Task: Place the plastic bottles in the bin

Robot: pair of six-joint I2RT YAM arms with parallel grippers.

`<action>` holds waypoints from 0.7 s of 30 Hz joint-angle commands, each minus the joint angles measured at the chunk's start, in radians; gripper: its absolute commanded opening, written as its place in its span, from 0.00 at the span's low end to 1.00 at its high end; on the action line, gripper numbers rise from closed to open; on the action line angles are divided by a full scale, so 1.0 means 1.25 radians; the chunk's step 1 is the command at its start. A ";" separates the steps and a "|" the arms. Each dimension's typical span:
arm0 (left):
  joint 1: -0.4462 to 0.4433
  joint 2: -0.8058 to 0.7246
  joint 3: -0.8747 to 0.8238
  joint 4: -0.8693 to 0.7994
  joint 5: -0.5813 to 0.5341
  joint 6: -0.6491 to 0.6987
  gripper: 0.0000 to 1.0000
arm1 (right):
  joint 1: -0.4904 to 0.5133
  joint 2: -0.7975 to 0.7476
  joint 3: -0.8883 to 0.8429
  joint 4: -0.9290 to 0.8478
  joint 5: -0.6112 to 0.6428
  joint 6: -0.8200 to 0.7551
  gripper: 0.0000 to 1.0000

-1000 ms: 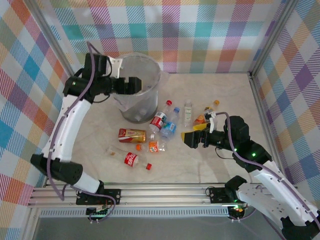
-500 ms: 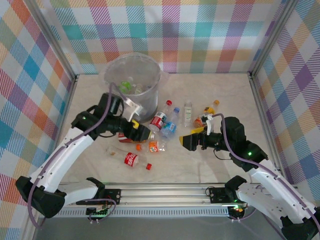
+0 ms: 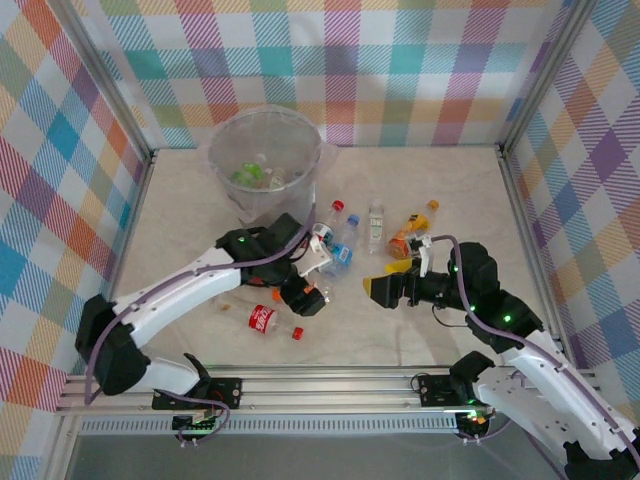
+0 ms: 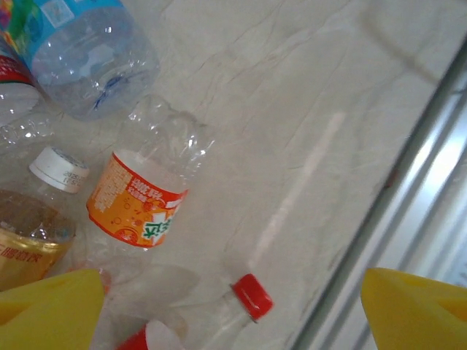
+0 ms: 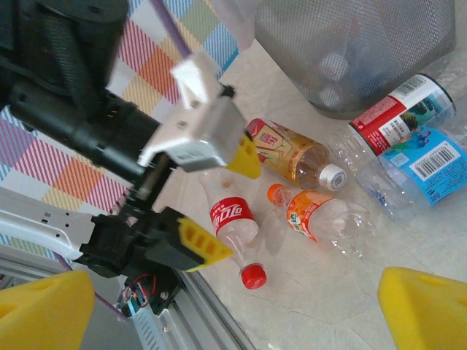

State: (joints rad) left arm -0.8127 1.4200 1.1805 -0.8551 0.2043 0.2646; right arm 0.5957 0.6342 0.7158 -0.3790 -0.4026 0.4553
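left gripper hovers spread wide over the orange-label bottle mid-table, right gripper likewise wide apart, empty.

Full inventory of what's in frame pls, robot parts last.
bin: 1, translucent grey-white, back left of table
bottles in bin: several, some green, exact count unclear
red-label bottle: 1, clear, by the bin's near side
blue-label bottle: 1, clear, next to the red-label one
clear bottle: 1, pale cap, table centre
orange drink bottle: 1, orange cap, right of centre
cola bottle: 1, red label and cap, near side
orange-label bottle: 1, crushed, orange cap, mid-table
amber bottle: 1, white cap, beside it
table: 1, beige marble look
left end effector: open, yellow pads, over the orange-label bottle
right end effector: open, yellow pads, empty
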 commanded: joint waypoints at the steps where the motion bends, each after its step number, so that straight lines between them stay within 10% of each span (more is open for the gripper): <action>1: -0.028 0.057 -0.001 0.013 -0.078 0.051 0.91 | -0.002 -0.022 -0.011 -0.026 -0.021 -0.015 1.00; 21: -0.051 0.260 -0.002 0.062 -0.185 0.092 0.82 | -0.002 -0.128 -0.007 -0.149 -0.070 -0.071 1.00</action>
State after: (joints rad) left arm -0.8589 1.7084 1.1828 -0.7521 -0.0124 0.3649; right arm 0.5957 0.4858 0.7101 -0.5476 -0.4808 0.3981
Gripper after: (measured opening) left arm 0.827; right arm 0.996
